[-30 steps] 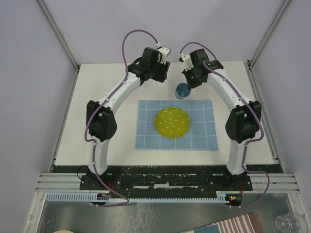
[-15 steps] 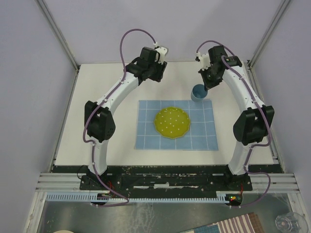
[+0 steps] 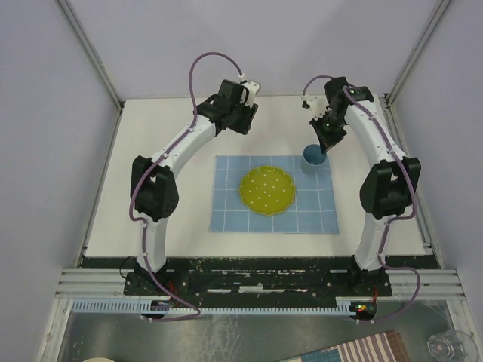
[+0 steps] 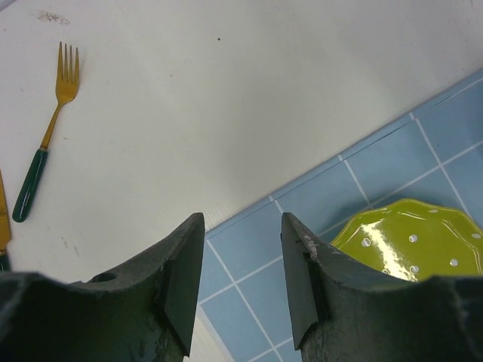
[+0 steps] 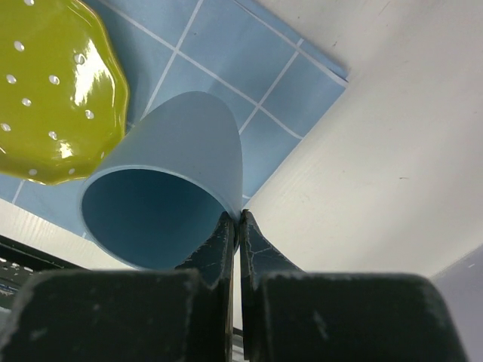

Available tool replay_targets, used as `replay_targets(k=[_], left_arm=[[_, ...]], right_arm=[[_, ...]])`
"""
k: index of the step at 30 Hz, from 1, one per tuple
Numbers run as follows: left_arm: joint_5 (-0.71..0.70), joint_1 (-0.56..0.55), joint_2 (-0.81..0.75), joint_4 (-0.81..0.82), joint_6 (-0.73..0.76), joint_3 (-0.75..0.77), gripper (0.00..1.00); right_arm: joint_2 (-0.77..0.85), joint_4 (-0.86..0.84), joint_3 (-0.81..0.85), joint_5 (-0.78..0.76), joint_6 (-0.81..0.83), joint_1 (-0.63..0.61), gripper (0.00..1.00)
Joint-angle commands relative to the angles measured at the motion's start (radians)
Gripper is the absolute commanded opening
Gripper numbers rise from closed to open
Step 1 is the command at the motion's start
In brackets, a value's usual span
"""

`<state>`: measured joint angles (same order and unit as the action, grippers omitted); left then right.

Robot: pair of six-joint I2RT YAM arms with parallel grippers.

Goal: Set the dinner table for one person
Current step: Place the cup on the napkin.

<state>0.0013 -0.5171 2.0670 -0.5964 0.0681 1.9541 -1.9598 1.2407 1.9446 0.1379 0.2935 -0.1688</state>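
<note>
Over the far right corner of the light-blue gridded cloth (image 3: 228,217), your right gripper (image 5: 238,220) is pinched tight on the rim of a pale blue cup (image 5: 181,147), near the yellow-green plate (image 3: 267,190) at the cloth's middle. Your left gripper (image 4: 241,226) hovers empty, jaws partly apart, above the white dinner table (image 4: 226,90) that spreads beneath both arms, where a green-handled gold fork (image 4: 51,124) lies on the bare top.

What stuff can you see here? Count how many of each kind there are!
yellow-green plate: 1
blue cup: 1
fork: 1
blue checked cloth: 1
second utensil, cut off at the picture's edge: 1
Total: 5
</note>
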Motion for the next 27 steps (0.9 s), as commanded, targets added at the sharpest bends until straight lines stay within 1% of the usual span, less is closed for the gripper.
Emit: replay_targets(k=[1,9,14,27], left_arm=[[0.003,0.003,-0.079,0.026,0.021,-0.001,0.52],[0.000,0.003,-0.088,0.023,0.024,-0.009,0.51],[-0.002,0.002,-0.089,0.021,0.030,-0.011,0.51],[-0.006,0.003,-0.079,0.026,0.032,-0.009,0.51]], right_arm=[[-0.036,0.034,0.029,0.020,0.034,0.013,0.02],[-0.110,0.017,0.050,0.029,0.034,0.017,0.02],[-0.144,-0.013,0.069,0.036,0.005,0.018,0.02],[-0.144,-0.065,0.083,-0.033,-0.030,0.020,0.02]])
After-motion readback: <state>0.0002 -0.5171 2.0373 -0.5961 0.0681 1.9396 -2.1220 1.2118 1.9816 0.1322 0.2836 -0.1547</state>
